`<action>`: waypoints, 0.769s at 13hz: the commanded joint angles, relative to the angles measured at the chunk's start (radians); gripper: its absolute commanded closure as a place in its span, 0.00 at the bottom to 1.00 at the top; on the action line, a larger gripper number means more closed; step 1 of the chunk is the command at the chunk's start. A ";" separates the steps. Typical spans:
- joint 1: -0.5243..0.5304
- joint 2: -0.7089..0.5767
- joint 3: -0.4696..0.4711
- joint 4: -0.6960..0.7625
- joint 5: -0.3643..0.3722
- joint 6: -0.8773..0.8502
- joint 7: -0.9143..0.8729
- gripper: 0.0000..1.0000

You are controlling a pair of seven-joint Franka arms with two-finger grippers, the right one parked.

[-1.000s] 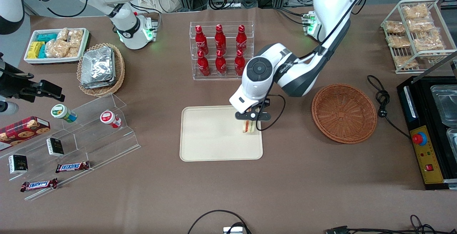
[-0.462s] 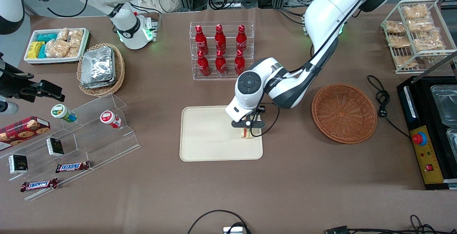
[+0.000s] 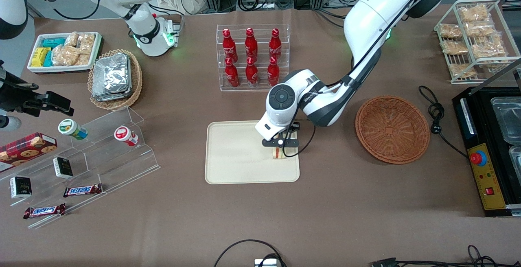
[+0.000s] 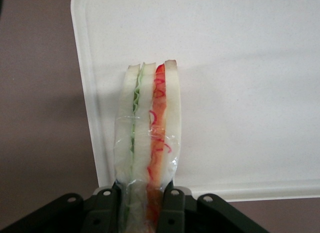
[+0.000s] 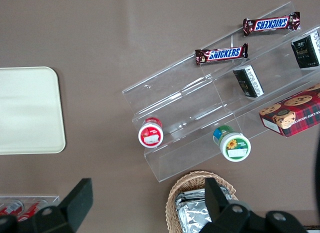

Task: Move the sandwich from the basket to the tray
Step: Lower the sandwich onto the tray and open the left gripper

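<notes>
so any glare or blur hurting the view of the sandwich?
Left wrist view: sandwich sharp, held by the gripper, tray washed out nearly white. Front view: even light, sandwich mostly hidden under the gripper, soft shadow on tray.

High front overview; close downward wrist views sharing the tray [image 3: 240, 165].

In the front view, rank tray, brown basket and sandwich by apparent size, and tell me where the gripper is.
1. tray
2. basket
3. sandwich, much the smallest

The gripper hangs over the tray's basket-side edge, shut on the sandwich.
</notes>
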 commanded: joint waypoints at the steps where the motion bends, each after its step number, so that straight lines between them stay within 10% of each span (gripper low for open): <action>1: -0.019 0.029 0.007 0.035 0.025 0.002 -0.029 0.69; 6: -0.029 0.052 0.007 0.032 0.079 0.040 -0.092 0.65; 10: -0.046 0.054 0.012 0.035 0.099 0.039 -0.121 0.22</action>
